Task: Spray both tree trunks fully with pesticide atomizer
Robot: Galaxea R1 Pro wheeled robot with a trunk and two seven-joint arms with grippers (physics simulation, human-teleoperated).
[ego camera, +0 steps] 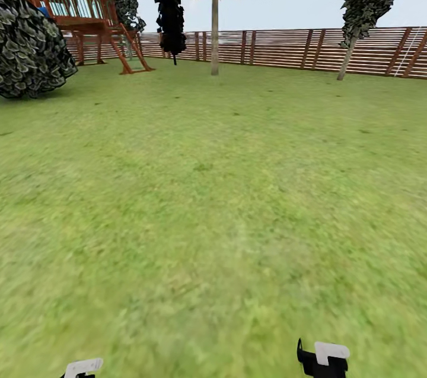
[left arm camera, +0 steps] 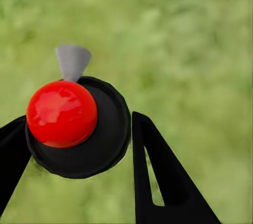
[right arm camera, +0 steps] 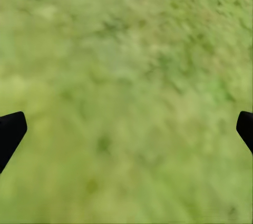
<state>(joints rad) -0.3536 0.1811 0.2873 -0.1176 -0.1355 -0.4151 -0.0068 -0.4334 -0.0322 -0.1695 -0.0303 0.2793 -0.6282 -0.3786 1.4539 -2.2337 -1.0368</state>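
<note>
While the left gripper (left arm camera: 79,145) has its fingers closed around the sprayer (left arm camera: 79,126) (black cap, red ball on top, grey nozzle), the right gripper (right arm camera: 126,129) is spread wide over bare grass (right arm camera: 126,50), holding nothing. Both pale-trunked trees, one straight (ego camera: 214,34) and one leaning (ego camera: 346,61), stand well off by the fence (ego camera: 284,49). My worry: the grip looks off-centre, so the sprayer could twist on the drive over, and spraying too far out would leave the trunks patchy.
</note>
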